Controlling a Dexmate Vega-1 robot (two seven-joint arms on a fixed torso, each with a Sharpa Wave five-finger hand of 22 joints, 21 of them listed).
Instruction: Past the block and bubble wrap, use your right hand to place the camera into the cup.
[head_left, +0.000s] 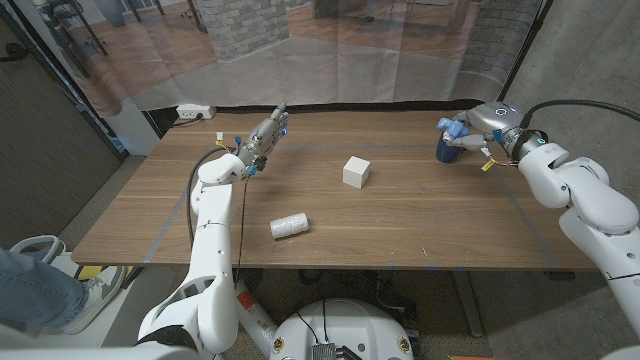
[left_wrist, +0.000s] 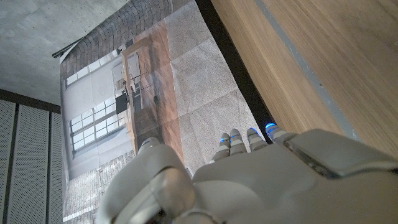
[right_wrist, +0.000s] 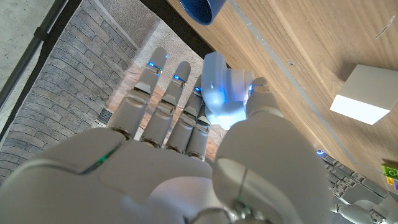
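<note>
1. The right hand (head_left: 470, 130) pinches the pale blue camera (right_wrist: 221, 93) just above the dark blue cup (head_left: 446, 150) at the worktop's (head_left: 420, 215) far right.
2. The left hand (head_left: 265, 135) hovers with fingers straight, holding nothing.
3. The white block (head_left: 356, 172) and the bubble wrap (head_left: 289, 227) lie mid-worktop.

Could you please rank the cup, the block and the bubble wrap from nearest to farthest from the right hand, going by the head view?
1. Cup: directly by the right hand, at the far right of the table.
2. Block: mid-table, to the hand's left.
3. Bubble wrap: near the front edge, farther left still.
</note>
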